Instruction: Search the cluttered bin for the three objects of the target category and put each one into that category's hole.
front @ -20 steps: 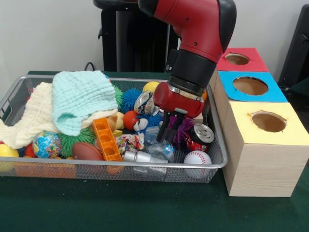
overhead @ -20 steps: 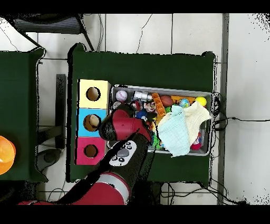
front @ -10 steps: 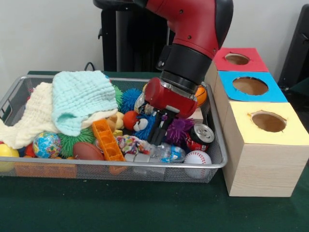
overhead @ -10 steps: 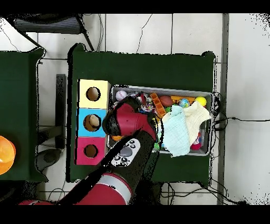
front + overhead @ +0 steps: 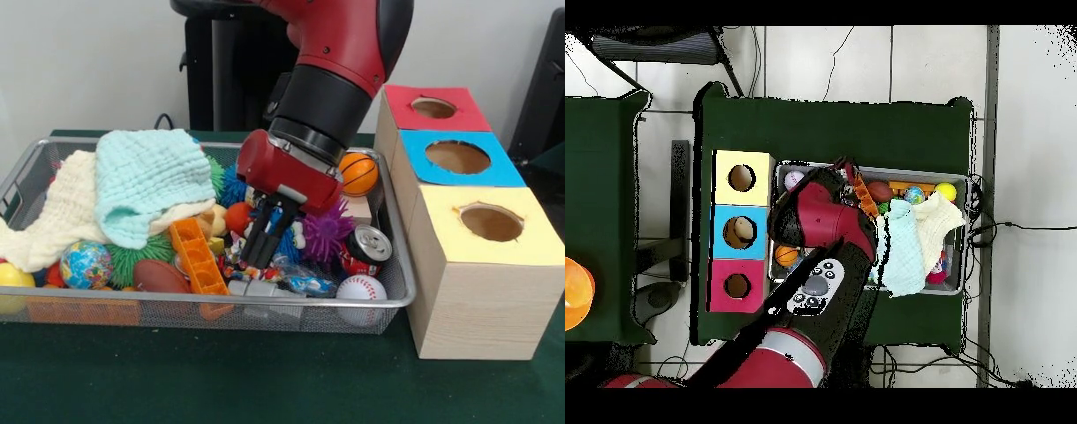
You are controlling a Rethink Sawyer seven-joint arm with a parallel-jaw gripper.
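The bin (image 5: pixel 265 303) is a wire mesh tray full of toys; it also shows in the overhead view (image 5: pixel 957 180). My gripper (image 5: pixel 262 252) reaches down into its middle, just right of an orange block (image 5: pixel 196 256), over small colourful wrapped items. It is closed, and I see nothing held. In the overhead view the red arm (image 5: pixel 823 215) hides the gripper. Three wooden boxes stand beside the bin, each with a hole in its top: red (image 5: pixel 433 108), blue (image 5: pixel 457 157), yellow (image 5: pixel 491 223).
Right of the gripper lie a purple spiky ball (image 5: pixel 327 230), a soda can (image 5: pixel 364 247), a baseball (image 5: pixel 360 289) and a small basketball (image 5: pixel 357 173). To the left lie a mint cloth (image 5: pixel 150 181), a cream cloth (image 5: pixel 53 216), a globe ball (image 5: pixel 86 263) and a brown football (image 5: pixel 159 276).
The gripper has moved left in the front view, from above the purple ball and can to the bin's middle. The small basketball now shows behind it.
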